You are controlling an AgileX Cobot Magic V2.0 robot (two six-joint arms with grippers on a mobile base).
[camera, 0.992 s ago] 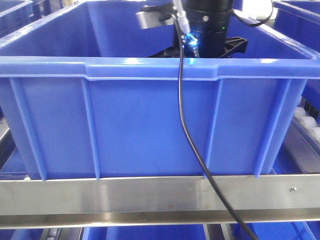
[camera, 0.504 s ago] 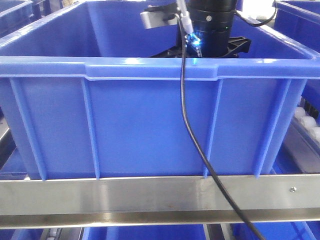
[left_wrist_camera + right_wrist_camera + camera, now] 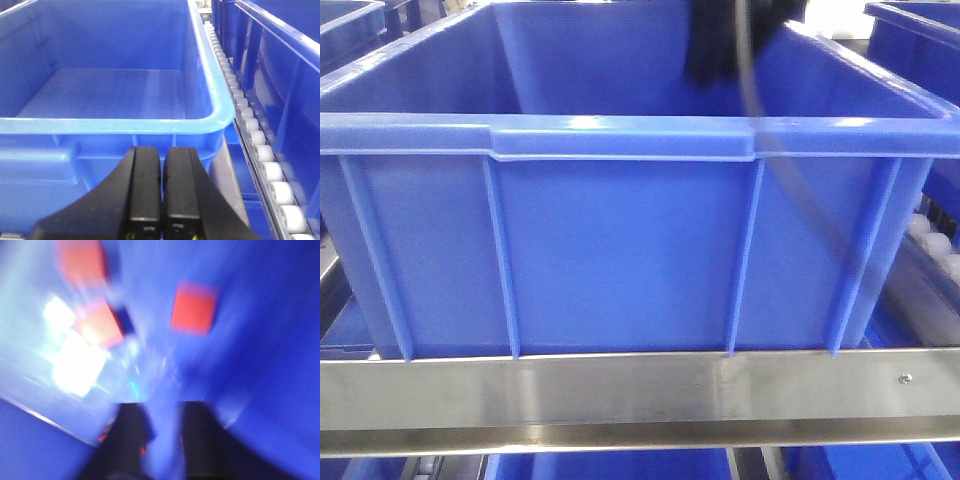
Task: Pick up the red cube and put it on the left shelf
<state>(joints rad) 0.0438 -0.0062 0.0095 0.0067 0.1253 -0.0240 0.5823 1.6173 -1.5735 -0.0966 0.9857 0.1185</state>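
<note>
Red cube (image 3: 194, 308), a blurred square block on the blue plastic bin's (image 3: 280, 340) floor, seemingly lies ahead and slightly right of the right hand (image 3: 162, 437), whose fingers are parted, empty. Left hand (image 3: 161, 192) is clenched, elsewhere.

red cube (image 3: 194, 307), blurred, on blue bin floor (image 3: 260, 340)

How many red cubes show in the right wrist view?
3, all blurred: one top left, one left of centre, one upper right of centre. Others may be hidden.
</note>
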